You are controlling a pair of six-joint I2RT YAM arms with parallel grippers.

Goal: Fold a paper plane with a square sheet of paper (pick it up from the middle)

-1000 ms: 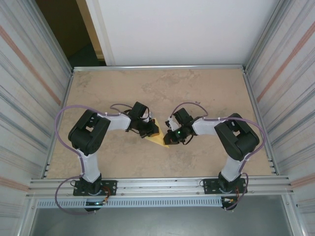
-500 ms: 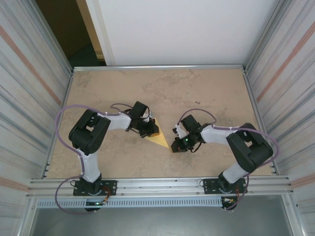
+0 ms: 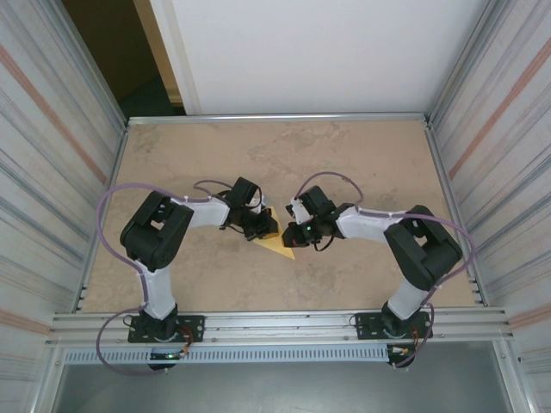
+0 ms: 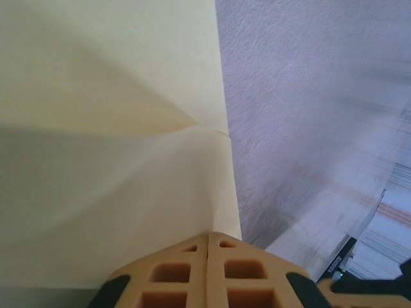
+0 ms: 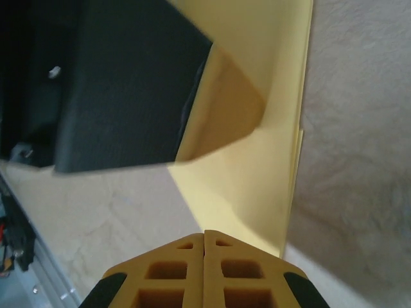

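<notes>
paper: the folded yellow paper (image 3: 277, 244) lies flat mid-table (image 3: 344, 155), tip pointing to 5 o'clock.
left claw: the left claw (image 3: 263, 228) is closed tight, still pressing the paper's 10 o'clock side.
right claw: the right claw (image 3: 291, 236) is closed tight and empty. It has come back from 4 o'clock to the paper's 3 o'clock edge.

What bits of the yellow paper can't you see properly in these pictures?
- Top view: the left claw and right claw cover most of the paper; its folds are too small to read.
- Left wrist view: the picture's edges cut the paper off at the top and left.
- Right wrist view: a dark, blurred block hides the paper's upper left part.
</notes>
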